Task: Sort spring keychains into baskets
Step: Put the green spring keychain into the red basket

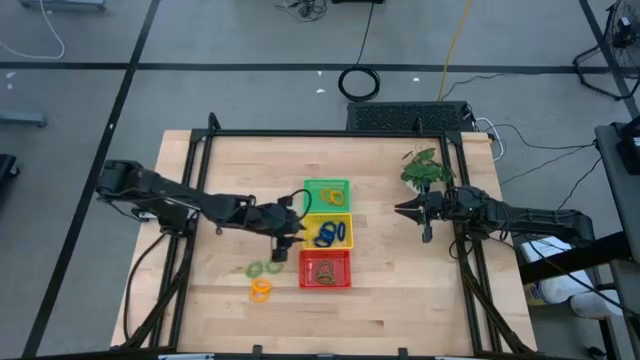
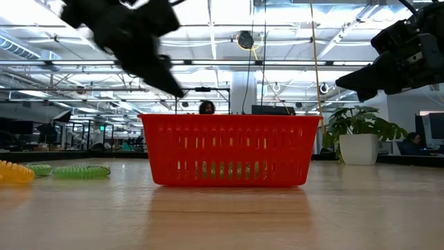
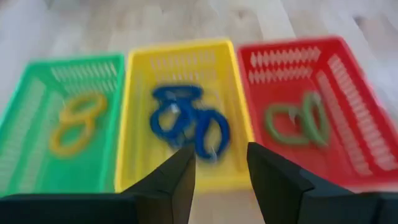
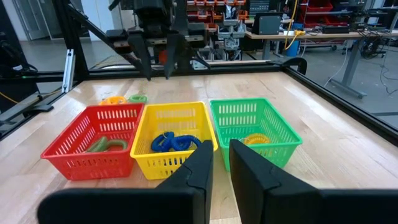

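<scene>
Left gripper (image 1: 288, 236): I have it hanging just off the yellow basket's outer edge, above the table, fingers (image 3: 180, 180) parted with a clear gap and nothing between them.
Right gripper (image 1: 402, 210): I see it parked well off to the other side of the baskets, near the potted plant (image 1: 424, 168); its fingers stand close together with only a narrow slit, holding nothing.
Green basket (image 1: 326, 194): far end of the row, with orange-yellow keychains (image 3: 76, 124) lying inside.
Yellow basket (image 1: 330, 232): middle of the row, touching both neighbours; blue keychains (image 3: 186, 121) are piled in it.
Red basket (image 1: 326, 270): near end of the row, holding green keychains (image 3: 298, 119).
Loose keychains: on the bare wood beside the red basket I count two green loops (image 1: 265, 268) and two orange-yellow coils next to them.
Table (image 1: 420, 300): light wooden top, the three baskets lined up near its centre.
</scene>
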